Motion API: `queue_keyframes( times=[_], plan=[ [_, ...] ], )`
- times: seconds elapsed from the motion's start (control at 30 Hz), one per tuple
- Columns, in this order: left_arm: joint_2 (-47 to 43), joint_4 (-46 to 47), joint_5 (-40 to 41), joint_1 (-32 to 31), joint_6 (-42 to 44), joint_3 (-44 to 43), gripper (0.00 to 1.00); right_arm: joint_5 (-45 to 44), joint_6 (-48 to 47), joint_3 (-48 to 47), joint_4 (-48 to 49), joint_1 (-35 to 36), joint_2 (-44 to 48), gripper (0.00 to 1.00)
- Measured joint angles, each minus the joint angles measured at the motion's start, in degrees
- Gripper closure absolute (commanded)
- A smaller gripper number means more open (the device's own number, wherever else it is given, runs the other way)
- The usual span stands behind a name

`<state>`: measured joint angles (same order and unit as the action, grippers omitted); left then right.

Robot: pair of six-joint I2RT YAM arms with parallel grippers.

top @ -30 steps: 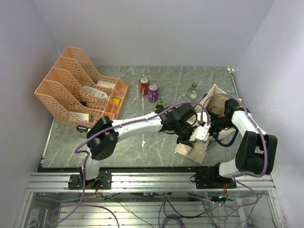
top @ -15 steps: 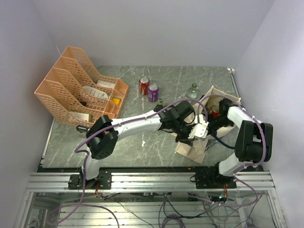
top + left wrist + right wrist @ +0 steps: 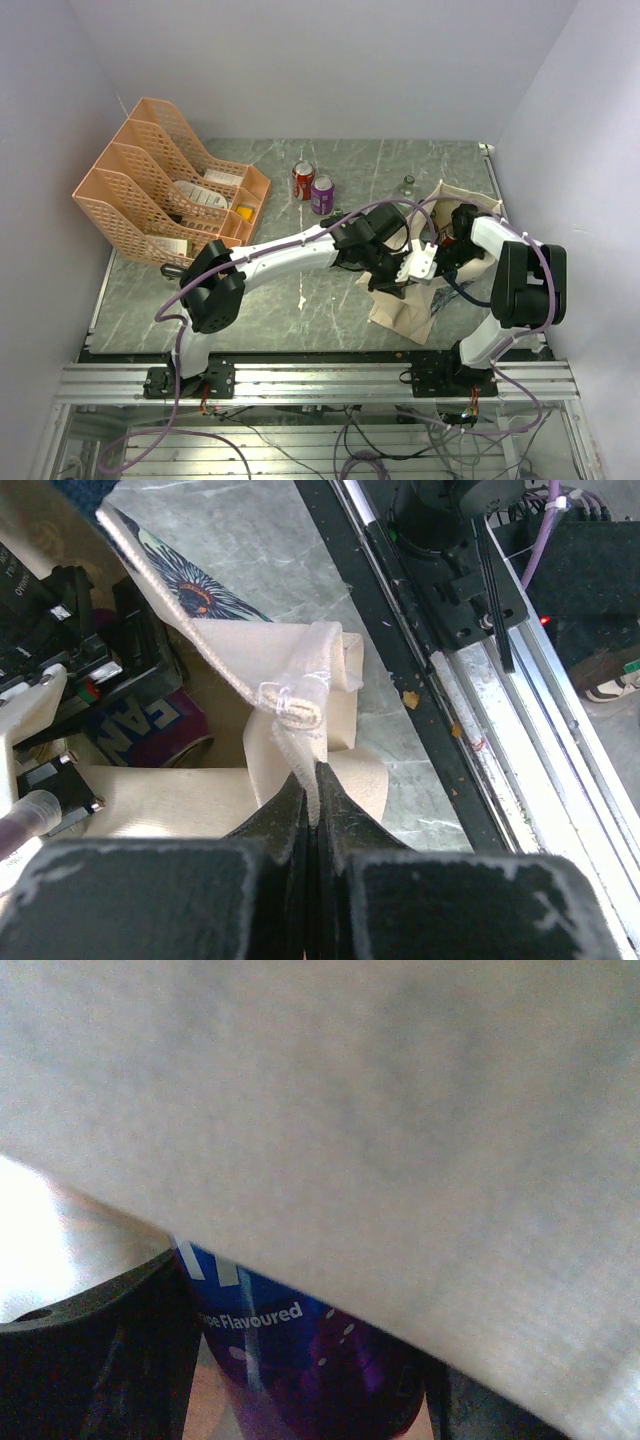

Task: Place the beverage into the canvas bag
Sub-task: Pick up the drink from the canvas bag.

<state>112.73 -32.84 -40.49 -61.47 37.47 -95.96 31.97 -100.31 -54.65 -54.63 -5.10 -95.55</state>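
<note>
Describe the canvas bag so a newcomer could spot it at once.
Look at the right side of the grey marble table, where the two arms meet. The canvas bag sits there: soft cream cloth, open-topped, unlike the rigid orange file trays on the left.

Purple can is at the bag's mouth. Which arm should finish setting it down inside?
Right. The right gripper is already reaching into the canvas bag with the purple can between its fingers. The left gripper is shut on the bag's rim, holding the mouth open, so it should not let go.
</note>
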Motion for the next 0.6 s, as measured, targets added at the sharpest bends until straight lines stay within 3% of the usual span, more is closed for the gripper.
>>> queue_keyframes(
  times=[0.2,0.27,0.37,0.6],
  plan=[
    [0.02,-0.5,0.48,0.22,-0.48,-1.18,0.91,-0.09,1.6,-3.37,-5.31,-0.07,-0.35,0.89],
    [0.02,-0.5,0.52,0.26,-0.87,-1.27,0.91,-0.04,1.99,-4.15,-6.82,-0.09,0.11,0.95],
    [0.02,-0.61,0.55,0.26,-1.36,-1.29,0.9,0.46,3.02,-5.35,-8.87,-0.2,1.62,1.0],
    [0.02,-2.1,0.57,0.42,-1.49,-1.88,0.84,2.89,6.47,-9.46,-10.62,-1.07,5.97,1.0]
  ],
)
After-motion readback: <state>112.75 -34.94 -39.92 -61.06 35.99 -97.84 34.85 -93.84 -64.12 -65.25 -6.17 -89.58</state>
